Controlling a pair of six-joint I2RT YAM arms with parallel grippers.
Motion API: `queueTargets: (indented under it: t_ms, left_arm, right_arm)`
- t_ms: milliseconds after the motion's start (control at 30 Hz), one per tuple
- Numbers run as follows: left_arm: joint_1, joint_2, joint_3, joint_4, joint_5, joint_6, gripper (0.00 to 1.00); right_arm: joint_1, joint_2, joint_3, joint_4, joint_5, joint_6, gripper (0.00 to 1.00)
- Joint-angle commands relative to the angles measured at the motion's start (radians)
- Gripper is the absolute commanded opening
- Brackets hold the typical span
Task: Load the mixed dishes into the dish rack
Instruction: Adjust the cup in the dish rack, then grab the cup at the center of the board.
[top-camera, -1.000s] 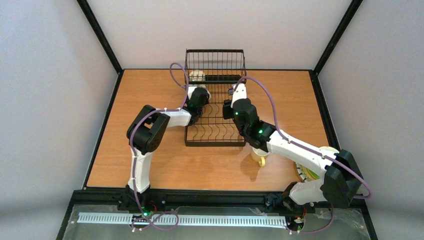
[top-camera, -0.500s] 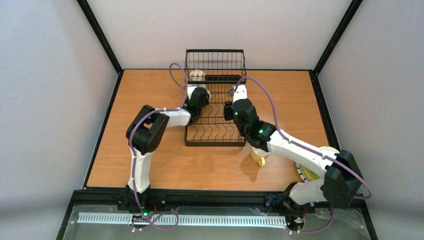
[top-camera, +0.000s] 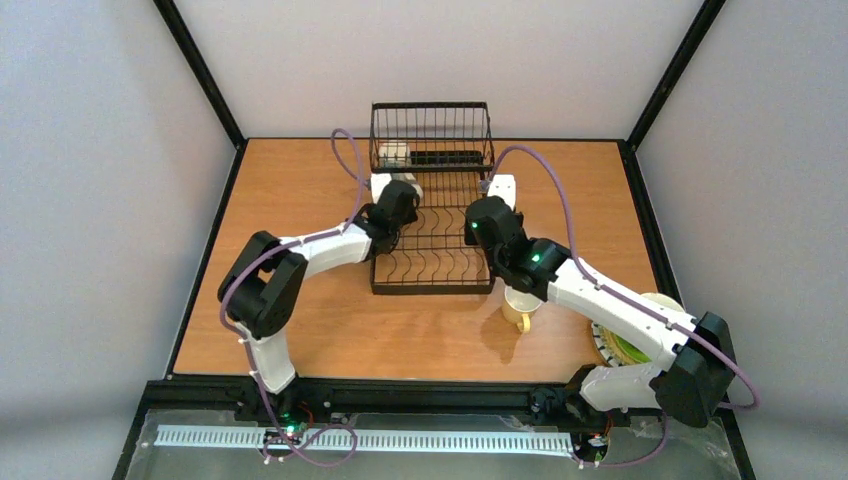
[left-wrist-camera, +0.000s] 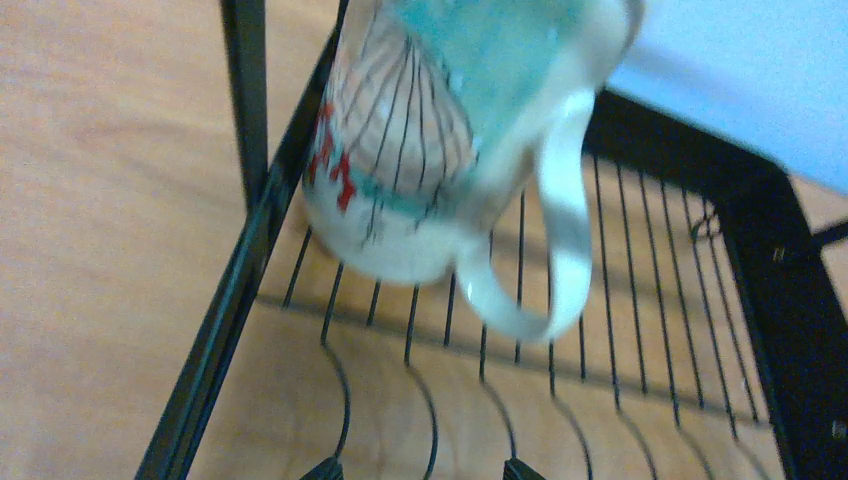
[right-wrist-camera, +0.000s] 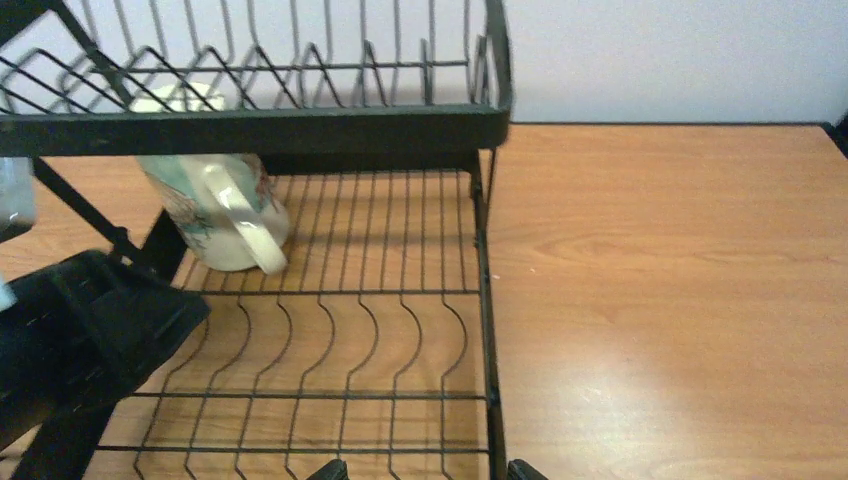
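The black wire dish rack (top-camera: 430, 289) stands mid-table. A white mug (top-camera: 393, 155) with teal and red print stands in its back left corner, under the basket section. My left gripper (top-camera: 398, 190) hangs open over the rack's left side, a short way in front of the mug (left-wrist-camera: 400, 190), with only wire and table between its fingertips. Open as well, my right gripper (top-camera: 503, 188) straddles the rack's right rail (right-wrist-camera: 484, 300). A cream-yellow mug (top-camera: 519, 308) sits on the table under my right forearm. The lime-green plate (top-camera: 622, 348) lies at the right, partly hidden.
A pale dish rim (top-camera: 660, 299) shows beside the lime-green plate under the right arm. In the right wrist view my left arm's black body (right-wrist-camera: 80, 330) reaches over the rack's left side. Black frame posts border the table.
Both jaws have opened a little wider. My right gripper has slid right to the rack's right rail. The left arm's elbow has swung left and toward the near edge.
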Motion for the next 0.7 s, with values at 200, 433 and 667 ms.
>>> queueTargets:
  t_ms: [200,433,667]
  left_arm:
    - [-0.175,-0.265,-0.102,-0.289,-0.094,-0.139,0.91]
    - [-0.201,-0.374,-0.193,-0.337,-0.07,-0.18,0.91]
    - [-0.241,-0.432,-0.23,-0.415,-0.01,-0.203,0.91]
  right_arm:
    - [-0.006,-0.117,-0.01,-0.375,0.053,0.301,0.92]
    - [-0.006,-0.166,-0.058,-0.423,0.02,0.351,0.92]
    - [-0.006,-0.126,-0.09,-0.515,-0.028,0.444,0.92]
